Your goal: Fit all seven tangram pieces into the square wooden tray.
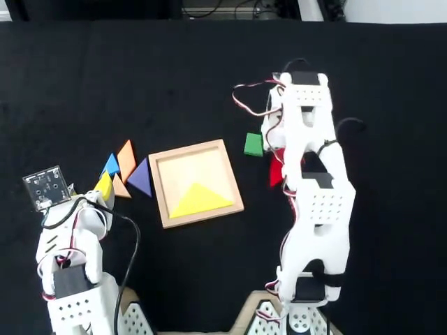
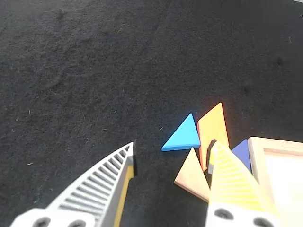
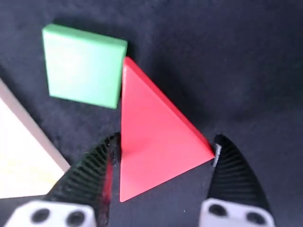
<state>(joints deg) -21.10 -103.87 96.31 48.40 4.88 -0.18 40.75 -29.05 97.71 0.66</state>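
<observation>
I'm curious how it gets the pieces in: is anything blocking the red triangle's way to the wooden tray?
Nothing visible does. Bare black table lies between the red triangle, held by the right gripper, and the tray. The green square sits beside the triangle, off that path.

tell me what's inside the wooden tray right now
One yellow triangle lies in the wooden tray, toward its near side; the rest shows bare wood. Only the floor beneath that triangle is hidden.
</observation>
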